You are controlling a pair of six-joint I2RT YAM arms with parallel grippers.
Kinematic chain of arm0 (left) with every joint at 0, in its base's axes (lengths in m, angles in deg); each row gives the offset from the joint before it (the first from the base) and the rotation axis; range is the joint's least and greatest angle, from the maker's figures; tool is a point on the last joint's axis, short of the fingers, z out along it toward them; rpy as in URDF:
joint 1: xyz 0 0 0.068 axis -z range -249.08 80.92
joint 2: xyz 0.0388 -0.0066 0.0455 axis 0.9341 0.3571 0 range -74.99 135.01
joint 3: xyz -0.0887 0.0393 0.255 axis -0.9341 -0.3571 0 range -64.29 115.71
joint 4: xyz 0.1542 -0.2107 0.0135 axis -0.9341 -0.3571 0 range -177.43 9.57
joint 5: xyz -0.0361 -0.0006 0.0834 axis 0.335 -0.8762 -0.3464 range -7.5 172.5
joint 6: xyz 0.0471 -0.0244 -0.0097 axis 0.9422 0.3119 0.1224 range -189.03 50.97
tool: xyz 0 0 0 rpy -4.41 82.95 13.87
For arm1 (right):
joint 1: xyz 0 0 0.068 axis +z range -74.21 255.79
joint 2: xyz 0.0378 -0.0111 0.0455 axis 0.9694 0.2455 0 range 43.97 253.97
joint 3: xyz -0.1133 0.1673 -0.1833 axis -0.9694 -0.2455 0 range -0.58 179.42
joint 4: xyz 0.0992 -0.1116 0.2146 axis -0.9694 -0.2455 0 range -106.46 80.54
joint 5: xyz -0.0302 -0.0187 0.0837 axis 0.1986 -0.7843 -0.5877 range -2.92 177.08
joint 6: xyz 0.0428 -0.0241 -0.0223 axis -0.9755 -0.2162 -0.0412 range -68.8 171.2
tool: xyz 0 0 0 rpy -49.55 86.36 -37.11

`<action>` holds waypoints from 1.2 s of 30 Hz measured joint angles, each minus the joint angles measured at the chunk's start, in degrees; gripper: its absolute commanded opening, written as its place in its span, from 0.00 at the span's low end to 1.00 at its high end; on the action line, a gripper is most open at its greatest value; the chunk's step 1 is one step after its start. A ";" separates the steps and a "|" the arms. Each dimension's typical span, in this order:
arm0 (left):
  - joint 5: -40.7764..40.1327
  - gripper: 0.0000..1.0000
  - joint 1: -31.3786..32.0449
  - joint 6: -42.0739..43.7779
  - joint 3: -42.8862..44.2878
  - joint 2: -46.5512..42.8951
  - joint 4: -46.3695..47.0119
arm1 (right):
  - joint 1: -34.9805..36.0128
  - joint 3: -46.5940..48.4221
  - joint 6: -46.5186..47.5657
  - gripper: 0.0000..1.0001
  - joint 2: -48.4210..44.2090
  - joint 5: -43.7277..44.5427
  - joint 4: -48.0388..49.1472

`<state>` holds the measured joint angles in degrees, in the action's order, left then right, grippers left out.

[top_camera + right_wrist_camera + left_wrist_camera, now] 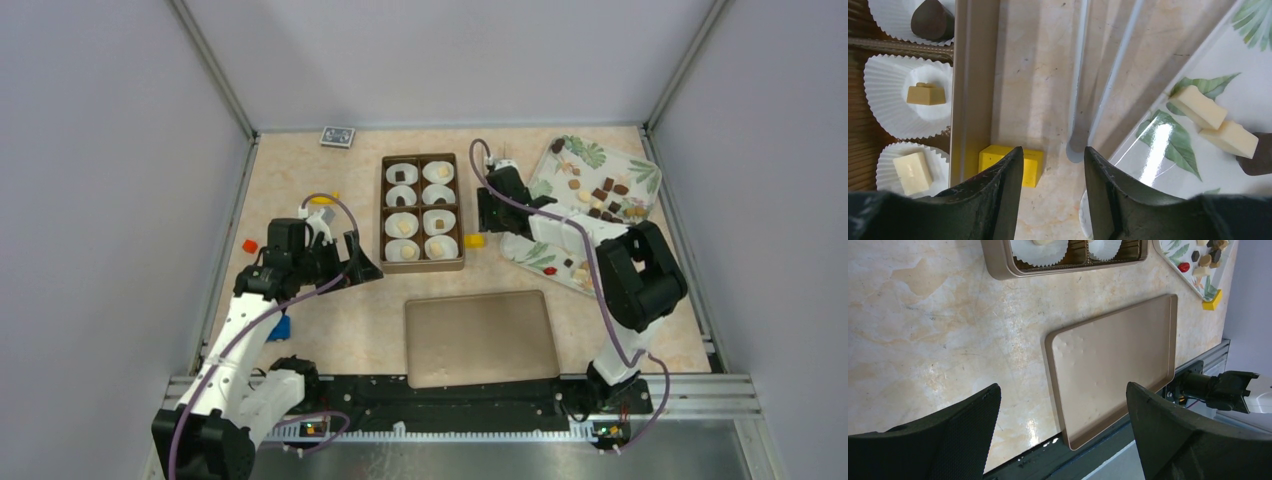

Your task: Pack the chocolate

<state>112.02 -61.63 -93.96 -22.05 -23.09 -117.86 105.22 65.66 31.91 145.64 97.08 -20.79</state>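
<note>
Cream rectangular chocolate blocks [1198,106] on a leaf-print tray [1243,65], just right of the right jaws.
Right jaws half spread, empty; left jaws wide, farther off.

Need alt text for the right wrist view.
The right tool, open and empty, hangs over table between the box and the leaf-print tray. A yellow block sits beside the box; cups hold chocolates; two cream pieces lie on the tray.

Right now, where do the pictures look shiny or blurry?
Right wrist view: a bright white streak of glare on the leaf-print tray, and the close-up black fingers look soft. Left wrist view: a gentle sheen on the gold lid. Top view: even light, only faint shadows.
</note>
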 measured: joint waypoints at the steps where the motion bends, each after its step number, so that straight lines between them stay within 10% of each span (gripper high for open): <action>1: 0.00 0.99 0.00 -0.02 0.00 0.00 -0.04 | 0.31 -0.02 0.15 0.48 -0.17 0.02 -0.20; 11: -1.57 0.97 1.25 -0.48 0.00 -0.74 -0.44 | 3.50 -13.92 -0.02 0.51 -22.01 3.39 -3.08; 21: -17.20 0.83 25.86 -14.56 -8.02 -4.07 -0.94 | 11.91 -29.18 -9.60 0.53 -48.09 8.57 -13.14; 36: -36.61 0.48 48.78 -30.64 -5.79 21.07 4.52 | 11.91 -29.70 -12.44 0.54 -48.76 11.21 -15.96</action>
<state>75.41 -12.85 -124.60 -27.84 -2.02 -113.34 117.13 35.95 19.48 96.87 108.30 -36.74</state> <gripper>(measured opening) 0.534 0.534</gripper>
